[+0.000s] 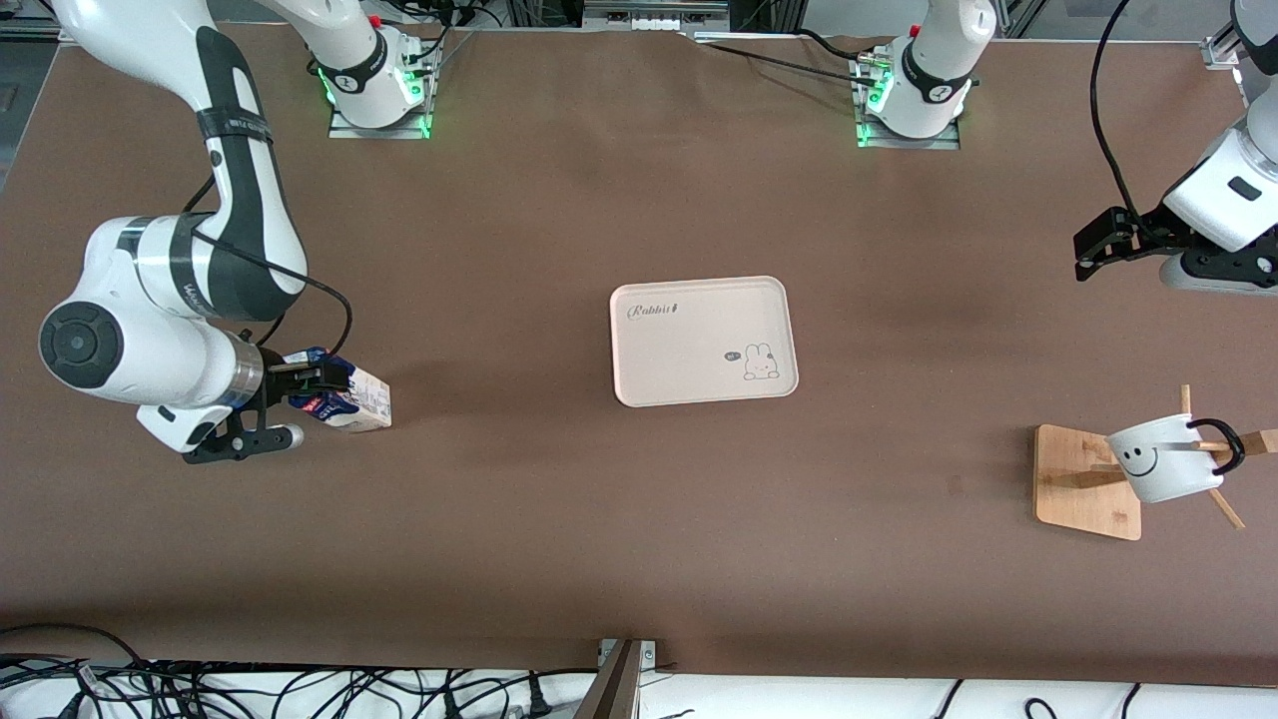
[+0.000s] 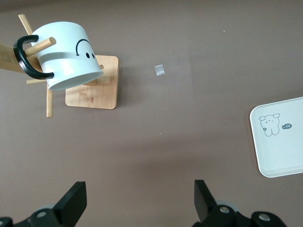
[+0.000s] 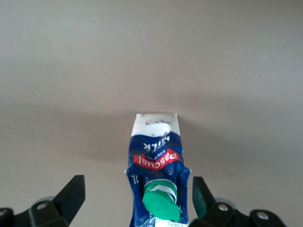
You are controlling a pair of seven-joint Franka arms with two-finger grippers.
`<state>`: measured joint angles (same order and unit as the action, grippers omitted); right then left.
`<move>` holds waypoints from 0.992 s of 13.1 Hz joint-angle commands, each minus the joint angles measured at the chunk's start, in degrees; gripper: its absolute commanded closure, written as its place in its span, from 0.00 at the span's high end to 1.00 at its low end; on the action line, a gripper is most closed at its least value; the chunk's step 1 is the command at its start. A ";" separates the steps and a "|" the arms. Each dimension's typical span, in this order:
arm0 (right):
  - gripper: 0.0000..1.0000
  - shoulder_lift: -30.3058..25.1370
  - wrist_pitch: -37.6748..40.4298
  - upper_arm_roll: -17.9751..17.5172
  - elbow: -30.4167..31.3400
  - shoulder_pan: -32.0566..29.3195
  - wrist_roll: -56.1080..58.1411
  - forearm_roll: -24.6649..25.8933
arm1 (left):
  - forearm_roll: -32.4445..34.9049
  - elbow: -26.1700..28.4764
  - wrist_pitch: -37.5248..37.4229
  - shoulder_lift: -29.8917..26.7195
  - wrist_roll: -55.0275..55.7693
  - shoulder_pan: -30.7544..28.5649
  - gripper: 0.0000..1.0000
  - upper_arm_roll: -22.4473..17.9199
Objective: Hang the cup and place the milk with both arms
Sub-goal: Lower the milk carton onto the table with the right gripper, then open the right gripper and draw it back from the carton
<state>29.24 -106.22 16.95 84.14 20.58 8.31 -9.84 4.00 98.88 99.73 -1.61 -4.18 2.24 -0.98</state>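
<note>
Brown table (image 1: pixel 559 519): right gripper (image 1: pixel 318 377) spread around the milk (image 1: pixel 347 397); left gripper (image 1: pixel 1098 240) spread, waiting; cup (image 1: pixel 1163 459) hung.

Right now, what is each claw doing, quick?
Left gripper: open, holding nothing.
Right gripper: open around the milk carton, not gripping it.

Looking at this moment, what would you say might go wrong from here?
1. The right gripper sits open around the top of the milk, beside its green cap. Closing on that sloped top could crush it or let it slip.
2. The carton stands far from the tray, so a weak grip risks a drop on the way.
3. The cup hangs tilted on one peg of the rack; the open left gripper, above the table nearby, could knock it off.
</note>
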 commanded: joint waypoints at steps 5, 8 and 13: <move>1.00 -6.10 2.60 0.10 -4.77 -0.45 0.92 -0.10 | -0.39 0.44 0.03 -0.59 0.23 0.13 1.00 -0.08; 1.00 -12.52 13.20 1.77 -4.51 -0.45 -2.05 0.52 | -0.39 0.44 0.11 -0.59 0.23 0.13 1.00 -0.08; 1.00 -23.41 17.02 2.12 3.46 -0.45 -3.92 4.11 | -0.39 0.44 0.11 -0.59 0.31 0.13 1.00 -0.08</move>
<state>11.39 -88.50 19.53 80.71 20.10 5.77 -7.98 4.00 98.93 99.73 -1.61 -4.18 2.24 -0.98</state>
